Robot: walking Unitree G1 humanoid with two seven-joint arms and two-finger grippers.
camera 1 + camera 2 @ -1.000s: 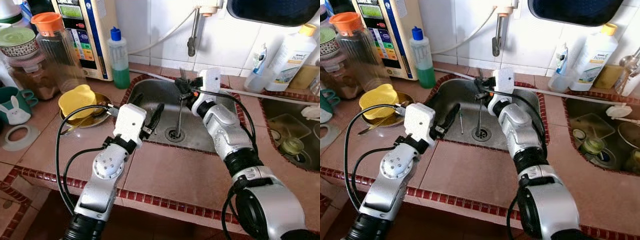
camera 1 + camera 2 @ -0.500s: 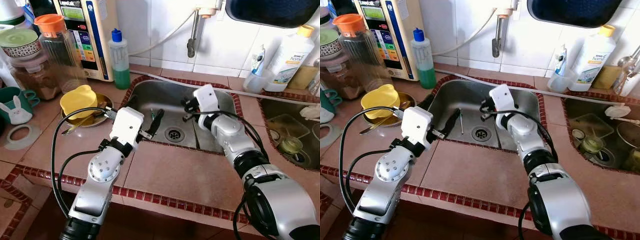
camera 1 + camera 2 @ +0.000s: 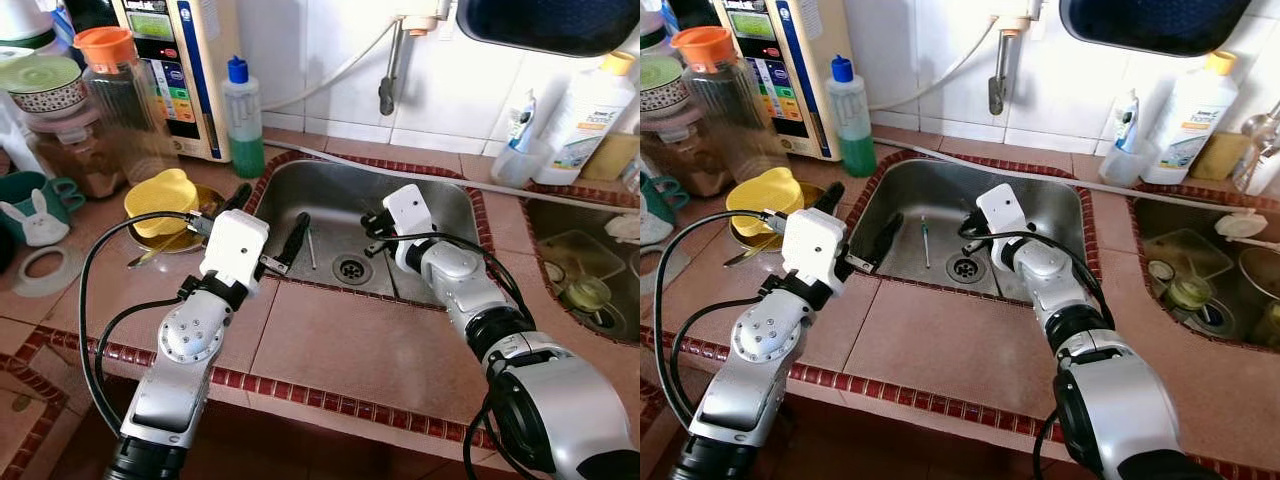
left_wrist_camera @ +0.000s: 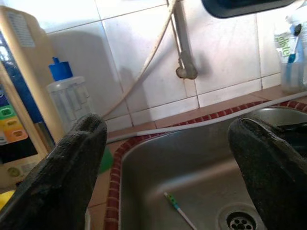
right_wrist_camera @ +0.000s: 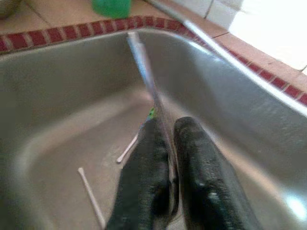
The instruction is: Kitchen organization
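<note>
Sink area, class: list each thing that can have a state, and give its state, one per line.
left gripper: open, empty, above the sink's left edge.
right gripper: shut on a thin metal utensil, low inside the sink.
green-tipped stick: lying flat on the sink floor.
dish soap bottle: upright, capped.

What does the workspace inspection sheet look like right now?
Surface: tiled counter, steel sink set in it.
Job's things: thin metal utensil held in the sink; green-tipped stick on sink floor.
Clutter: yellow dish, green soap bottle, orange-lidded jar, white bottle.
Grippers: left gripper open over sink's left rim; right gripper shut on the utensil.
Cables: black cable loops off left arm.
Surroundings: white tiled wall, tap, second sink.
</note>
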